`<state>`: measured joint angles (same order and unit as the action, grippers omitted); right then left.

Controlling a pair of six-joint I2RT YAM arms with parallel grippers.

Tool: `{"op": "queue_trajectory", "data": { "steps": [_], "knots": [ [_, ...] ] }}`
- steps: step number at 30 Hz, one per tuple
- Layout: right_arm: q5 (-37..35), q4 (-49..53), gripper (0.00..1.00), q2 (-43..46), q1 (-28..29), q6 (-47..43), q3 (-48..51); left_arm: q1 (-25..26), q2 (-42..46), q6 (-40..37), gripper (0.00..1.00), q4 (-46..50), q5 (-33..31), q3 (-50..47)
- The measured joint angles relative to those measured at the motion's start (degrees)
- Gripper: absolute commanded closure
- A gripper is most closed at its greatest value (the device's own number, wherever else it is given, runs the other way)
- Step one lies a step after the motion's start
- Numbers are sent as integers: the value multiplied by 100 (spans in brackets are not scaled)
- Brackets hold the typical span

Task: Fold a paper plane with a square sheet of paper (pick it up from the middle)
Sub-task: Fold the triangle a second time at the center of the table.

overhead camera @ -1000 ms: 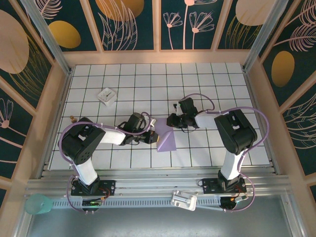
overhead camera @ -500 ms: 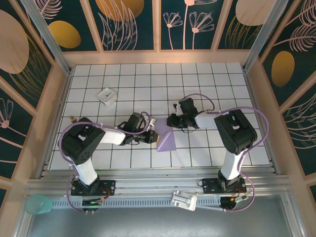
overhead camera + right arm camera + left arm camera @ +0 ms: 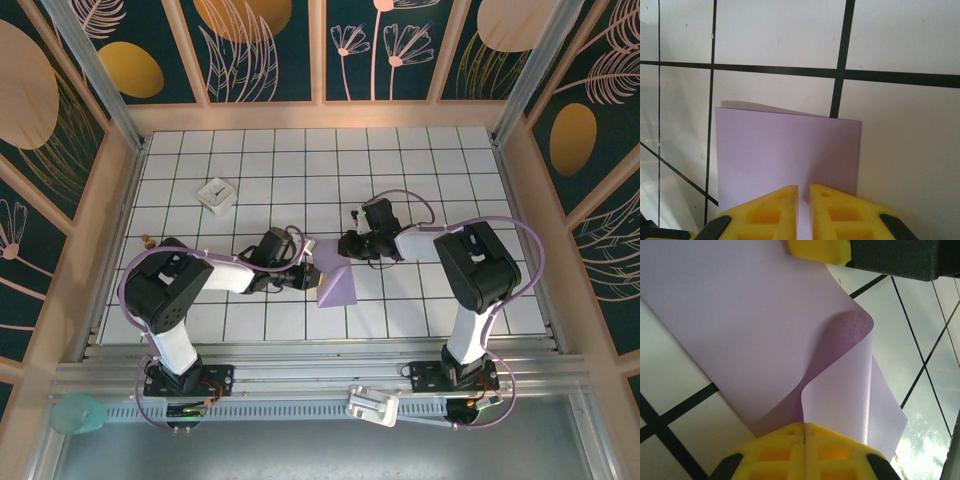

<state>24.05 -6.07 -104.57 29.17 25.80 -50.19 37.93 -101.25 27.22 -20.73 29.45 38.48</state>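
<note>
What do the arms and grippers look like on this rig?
Both arms match: the left arm and right arm have bulky black joint housings joined by white links. A lavender cable loops along each. The left gripper and right gripper carry bright yellow fingers with square moulded recesses, on black bodies.

At 6 o'clock my left gripper (image 3: 804,437) pinches a raised fold of the square sheet of paper (image 3: 740,325), pads pressed together. The sheet curls towards 3 o'clock. At 12 o'clock the right gripper's finger (image 3: 817,250) sits at its edge.
</note>
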Motion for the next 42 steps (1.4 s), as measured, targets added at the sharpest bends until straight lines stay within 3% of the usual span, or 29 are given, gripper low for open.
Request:
{"op": "queue_trajectory", "data": {
  "steps": [42],
  "knots": [
    [0,-13,86,-7,0,2,2,0,0,-61,100,125,13,31]
  ]
}}
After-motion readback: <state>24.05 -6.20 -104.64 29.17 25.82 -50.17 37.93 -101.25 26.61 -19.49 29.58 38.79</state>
